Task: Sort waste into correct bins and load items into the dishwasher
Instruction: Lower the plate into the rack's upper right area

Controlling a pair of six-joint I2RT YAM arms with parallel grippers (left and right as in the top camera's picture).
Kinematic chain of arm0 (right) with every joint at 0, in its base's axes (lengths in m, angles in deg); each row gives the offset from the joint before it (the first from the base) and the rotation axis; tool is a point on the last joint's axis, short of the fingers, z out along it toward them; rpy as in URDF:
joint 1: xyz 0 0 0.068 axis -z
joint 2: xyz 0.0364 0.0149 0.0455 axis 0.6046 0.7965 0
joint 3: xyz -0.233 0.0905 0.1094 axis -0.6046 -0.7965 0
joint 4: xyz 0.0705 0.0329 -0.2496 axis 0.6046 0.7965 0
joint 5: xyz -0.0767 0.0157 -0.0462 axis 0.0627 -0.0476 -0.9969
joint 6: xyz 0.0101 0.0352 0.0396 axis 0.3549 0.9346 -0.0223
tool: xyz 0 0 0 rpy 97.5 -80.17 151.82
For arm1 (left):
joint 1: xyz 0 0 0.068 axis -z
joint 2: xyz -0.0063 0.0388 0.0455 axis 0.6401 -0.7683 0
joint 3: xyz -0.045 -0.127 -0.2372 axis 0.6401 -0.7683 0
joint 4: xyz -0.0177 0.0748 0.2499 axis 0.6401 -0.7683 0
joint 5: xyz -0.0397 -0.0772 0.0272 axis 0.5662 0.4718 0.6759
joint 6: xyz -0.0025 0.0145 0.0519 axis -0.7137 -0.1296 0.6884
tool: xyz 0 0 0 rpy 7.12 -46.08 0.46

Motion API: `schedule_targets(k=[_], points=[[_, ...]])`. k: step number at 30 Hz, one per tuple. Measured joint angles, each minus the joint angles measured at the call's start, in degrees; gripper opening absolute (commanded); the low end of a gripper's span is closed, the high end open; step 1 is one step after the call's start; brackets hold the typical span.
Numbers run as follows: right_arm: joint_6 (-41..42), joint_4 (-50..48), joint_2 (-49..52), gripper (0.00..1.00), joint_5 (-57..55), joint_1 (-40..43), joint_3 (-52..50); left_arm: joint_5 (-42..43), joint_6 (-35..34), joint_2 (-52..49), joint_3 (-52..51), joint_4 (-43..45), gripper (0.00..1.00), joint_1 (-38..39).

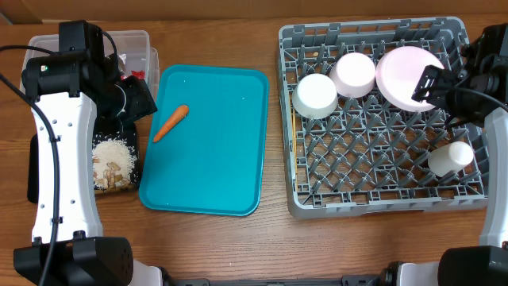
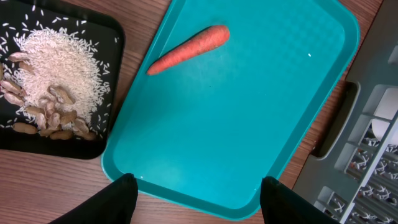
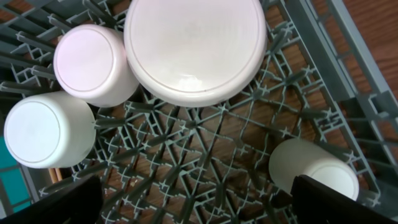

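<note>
Checking progress, I see one piece of waste left out: the small orange carrot (image 1: 171, 122), lying slantwise in the upper left part of the flat teal plastic serving tray (image 1: 222, 159), which is otherwise bare. Just left of that tray, the shallow black rectangular tray (image 2: 62, 146) already has the heap of white rice (image 2: 59, 59) and the beige nut-like bits (image 2: 53, 118) in it. Above it, at the upper left of the overhead frame, the clear rectangular plastic tub (image 1: 135, 40) shows a bit of the red crinkled wrapper (image 1: 136, 74); my left arm hides the rest, so I cannot confirm the tissue.

On the right of the frame, the large grey lattice dish rack (image 1: 381, 159) carries two white round bowls (image 1: 316, 95) (image 1: 353, 74) upside down, the pale pink round plate (image 1: 403, 75) beside them and the smaller white cup (image 1: 450, 157) on its side, lower right. A thin wooden sliver (image 3: 55, 175) under the leftmost bowl is probably the chopsticks, but I cannot be sure.

My left tool (image 2: 202, 202) hangs over the teal tray's near edge, jaws apart, empty. My right tool (image 3: 202, 196) hovers over the rack, spread wide, gripping nothing.

I judge the loading done, with only the carrot left to bin.
</note>
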Motion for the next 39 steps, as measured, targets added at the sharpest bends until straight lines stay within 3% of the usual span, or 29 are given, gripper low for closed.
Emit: schedule_targets(k=[8,14,26,39], points=[[-6.64,-4.37,2.23,1.0,-3.3,-3.45,-0.02,-0.02,0.0,0.0,0.0,0.02,0.66,0.0],[-9.25,-7.3,10.99,1.0,-11.65,-8.15,-0.02,-0.04,0.02,0.0,0.0,0.02,0.66,0.0],[-8.98,-14.45,23.85,1.0,-26.25,-13.51,-0.26,-0.22,0.0,0.0,0.0,0.31,0.68,0.0],[-4.46,-14.29,27.21,1.0,-34.34,-14.23,-0.26,-0.22,0.0,0.0,0.0,0.61,0.68,0.0]])
